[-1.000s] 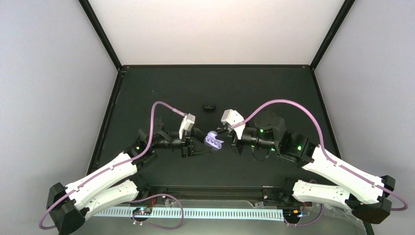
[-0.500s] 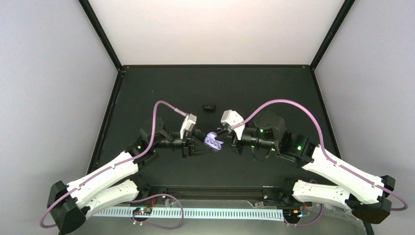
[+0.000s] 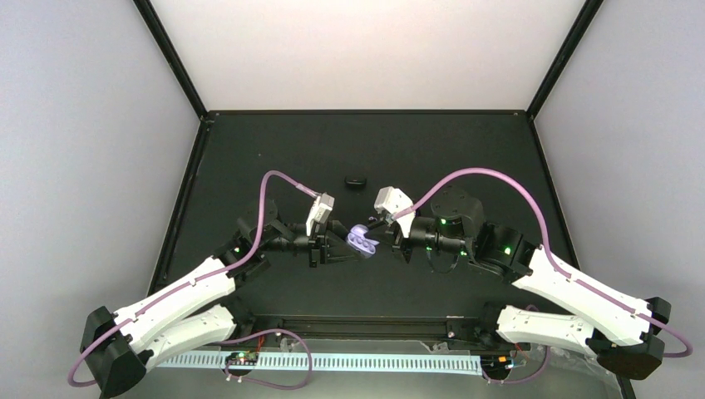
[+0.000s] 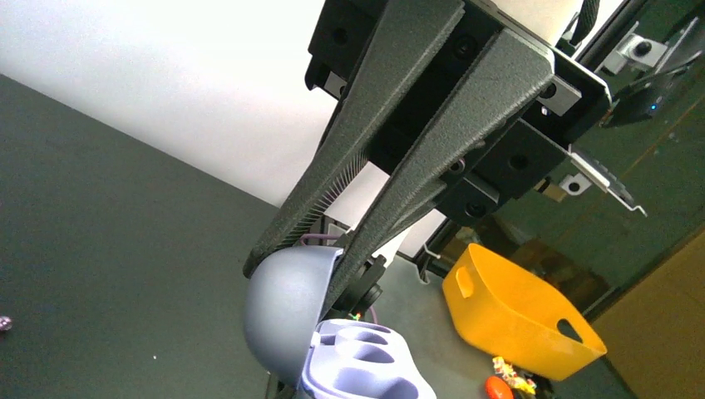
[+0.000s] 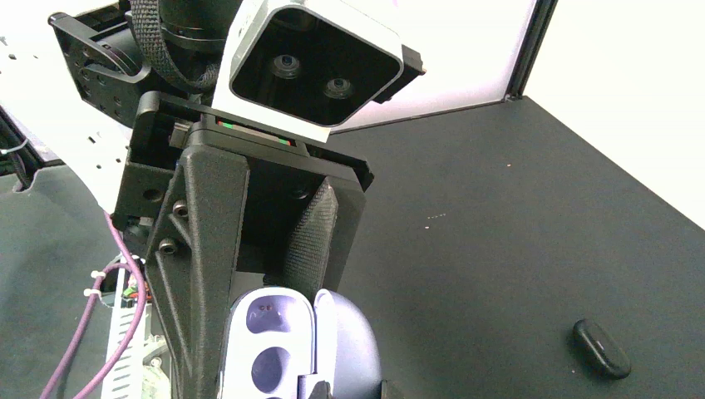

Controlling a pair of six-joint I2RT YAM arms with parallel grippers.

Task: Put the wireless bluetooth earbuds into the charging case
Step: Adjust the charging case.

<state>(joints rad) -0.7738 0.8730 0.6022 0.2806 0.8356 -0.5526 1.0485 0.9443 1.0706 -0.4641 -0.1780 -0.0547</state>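
While the charging case (image 3: 362, 239) hangs open above the desk (image 3: 274, 158), wells up, between both arms | right gripper pinching its lid | left gripper clamped on its base, likely | earbuds: none seen, wells look empty

Top external: high at the near edge, looking down over the whole counter (image 3: 274, 150); left wrist: close, looking along its jaws; right wrist: close, facing the left wrist camera (image 5: 312, 71); all share the charging case (image 3: 362, 238).
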